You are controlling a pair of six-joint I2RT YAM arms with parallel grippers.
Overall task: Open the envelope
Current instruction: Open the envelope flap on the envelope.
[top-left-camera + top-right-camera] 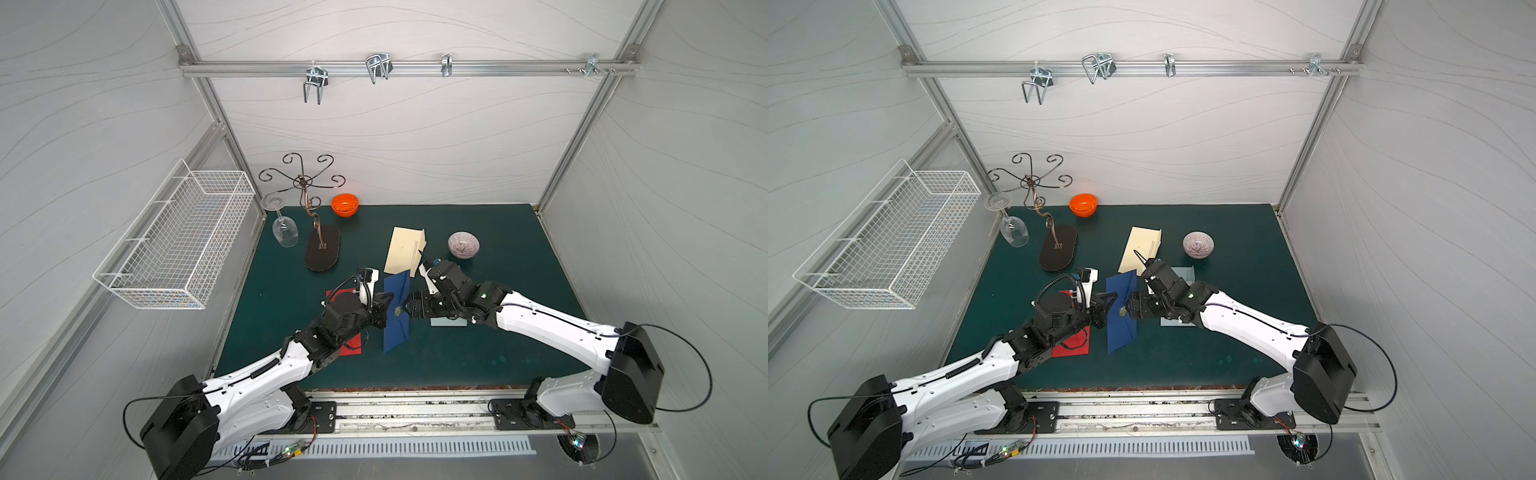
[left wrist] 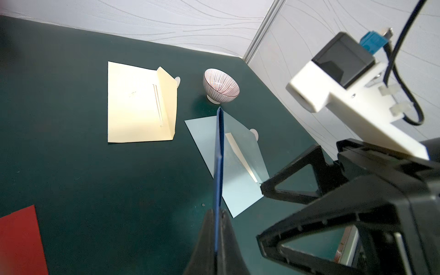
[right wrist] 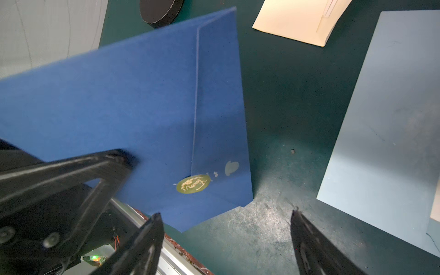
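The blue envelope [image 1: 397, 320] [image 1: 1121, 328] stands on edge above the green mat, in both top views. My left gripper [image 1: 385, 309] [image 2: 217, 212] is shut on its side edge; in the left wrist view the envelope [image 2: 219, 154] shows as a thin blue line running out from between the fingers. Its flap side faces the right wrist view [image 3: 142, 107], with a gold round seal [image 3: 193, 187] at the flap's point. My right gripper [image 1: 411, 309] [image 3: 225, 213] is open just in front of that seal, with nothing between its fingers.
A cream envelope [image 1: 405, 251] lies behind, a light blue one [image 2: 238, 166] under my right arm, a red one [image 1: 351, 347] under my left. A striped bowl [image 1: 463, 245], an orange bowl [image 1: 345, 204], a glass rack [image 1: 322, 249] with a wine glass [image 1: 284, 232], and a wire basket [image 1: 178, 237] stand around.
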